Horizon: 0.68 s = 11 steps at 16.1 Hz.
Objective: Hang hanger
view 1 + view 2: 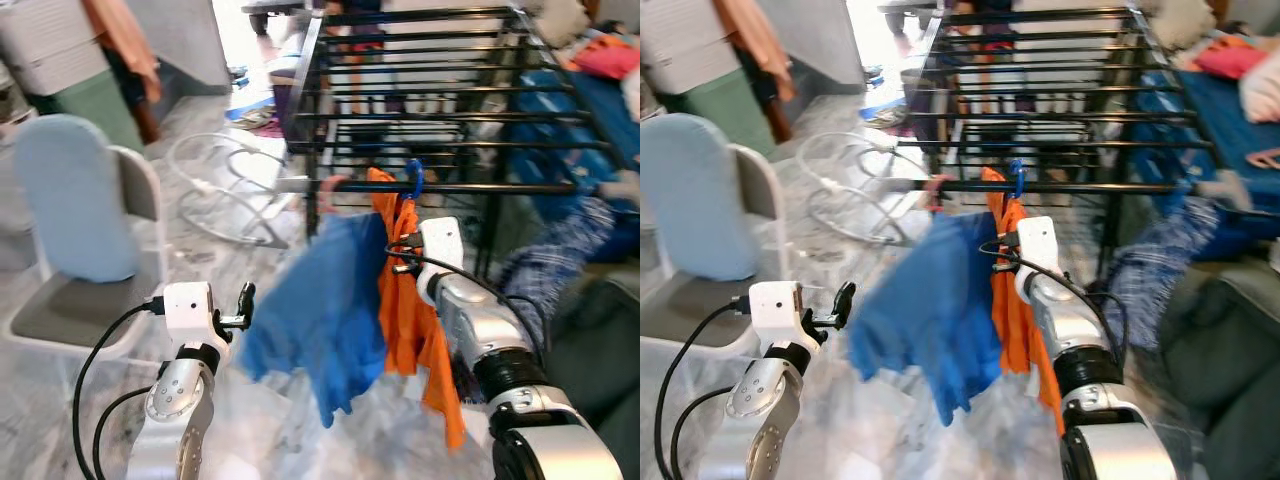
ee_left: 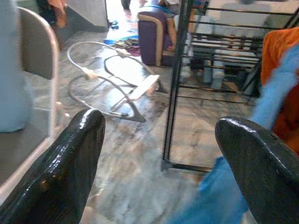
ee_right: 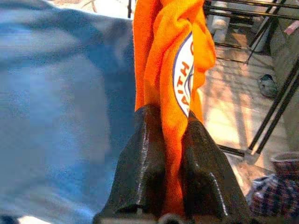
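Landmark: black drying rack (image 1: 420, 100), standing on the marble floor (image 2: 140, 154).
Chair: light blue chair (image 1: 75, 200), well to the left of the drying rack.
Left end effector (image 1: 245, 300): raised low, left of and below the rack's front rail; fingers (image 2: 60, 172) spread apart, holding nothing.
Blue garment (image 1: 320, 310): hangs below the rack's front rail, between the two end effectors; blurred.
Hanger: blue hanger hook (image 1: 414, 178) sits over the rack's front rail, directly above the right end effector; the rest of the hanger is covered by cloth.
Orange garment (image 1: 405, 300): hangs from the hanger below the front rail, touching the blue garment on its left; printed emblem visible on the cloth in the right wrist view.
Right end effector (image 3: 174, 154): just below the front rail and the hook; fingers pressed together on a fold of the orange garment.
Right side: plaid cloth (image 1: 545, 260) draped beside the rack's right end.
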### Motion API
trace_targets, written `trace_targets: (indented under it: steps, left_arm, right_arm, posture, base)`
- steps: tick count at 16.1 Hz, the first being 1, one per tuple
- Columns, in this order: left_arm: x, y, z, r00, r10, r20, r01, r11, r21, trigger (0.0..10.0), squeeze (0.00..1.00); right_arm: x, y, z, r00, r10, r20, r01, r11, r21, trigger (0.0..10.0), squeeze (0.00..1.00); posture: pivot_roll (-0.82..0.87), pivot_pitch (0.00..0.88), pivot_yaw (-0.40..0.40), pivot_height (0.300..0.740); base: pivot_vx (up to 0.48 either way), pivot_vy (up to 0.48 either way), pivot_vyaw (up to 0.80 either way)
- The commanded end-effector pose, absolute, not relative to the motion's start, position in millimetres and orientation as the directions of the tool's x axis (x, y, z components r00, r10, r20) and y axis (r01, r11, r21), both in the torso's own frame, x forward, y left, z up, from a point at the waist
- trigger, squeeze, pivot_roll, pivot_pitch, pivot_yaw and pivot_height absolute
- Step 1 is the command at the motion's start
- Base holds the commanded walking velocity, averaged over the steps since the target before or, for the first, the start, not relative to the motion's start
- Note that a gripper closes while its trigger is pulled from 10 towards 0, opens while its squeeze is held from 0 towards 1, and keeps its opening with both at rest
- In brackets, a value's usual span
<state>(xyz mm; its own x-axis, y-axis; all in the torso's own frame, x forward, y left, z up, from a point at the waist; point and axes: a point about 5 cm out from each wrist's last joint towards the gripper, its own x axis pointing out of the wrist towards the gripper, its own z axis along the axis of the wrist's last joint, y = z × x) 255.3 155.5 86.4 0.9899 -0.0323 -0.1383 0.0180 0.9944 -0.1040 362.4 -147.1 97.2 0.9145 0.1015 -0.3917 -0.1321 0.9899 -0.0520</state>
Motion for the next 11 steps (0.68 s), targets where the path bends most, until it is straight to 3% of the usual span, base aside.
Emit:
trace_targets:
  steps: [1,7,11]
  left_arm:
    - [255,157,89,0.99,-0.037,-0.136,0.024,0.995,-0.095,10.0,0.0]
    - [254,153,90,0.988,-0.072,-0.137,0.057,0.992,-0.115,10.0,0.0]
    - [254,150,96,0.988,-0.121,-0.096,0.108,0.985,-0.132,10.0,0.0]
  right_arm:
    - [372,-150,118,0.949,0.073,-0.308,-0.097,0.993,-0.064,10.0,0.0]
    - [375,-177,120,0.952,-0.118,-0.283,0.096,0.991,-0.089,10.0,0.0]
    - [376,-175,120,0.953,-0.103,-0.286,0.084,0.993,-0.078,10.0,0.0]
  posture:
    - [-0.09,0.0,0.095,0.74]
    - [-0.09,0.0,0.097,0.74]
    - [-0.09,0.003,0.099,0.74]
  base:
    - [0.0,0.0,0.0]
    - [0.0,0.0,0.0]
    - [0.0,0.0,0.0]
